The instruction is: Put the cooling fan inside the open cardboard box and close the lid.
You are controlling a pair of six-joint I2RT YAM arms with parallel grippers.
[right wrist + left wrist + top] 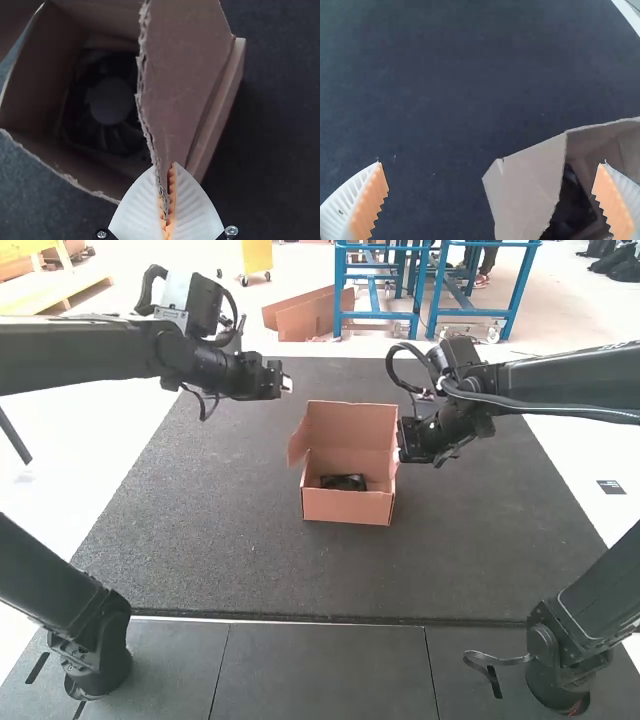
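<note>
An open cardboard box [345, 502] stands in the middle of the dark mat, its rear lid [350, 423] upright and its left side flap [298, 445] raised. The black cooling fan [343, 481] lies flat on the box floor; the right wrist view looks down on the fan [107, 112]. My right gripper [402, 440] is at the box's right edge, shut on the top of the upright right side flap [185, 90], pinched between the ribbed fingers [192, 205]. My left gripper [283, 382] hovers open behind and left of the box, above the left flap [530, 185].
The dark mat [200, 510] spreads wide around the box, with bare room at the front and both sides. A pale floor borders the mat at far left and far right.
</note>
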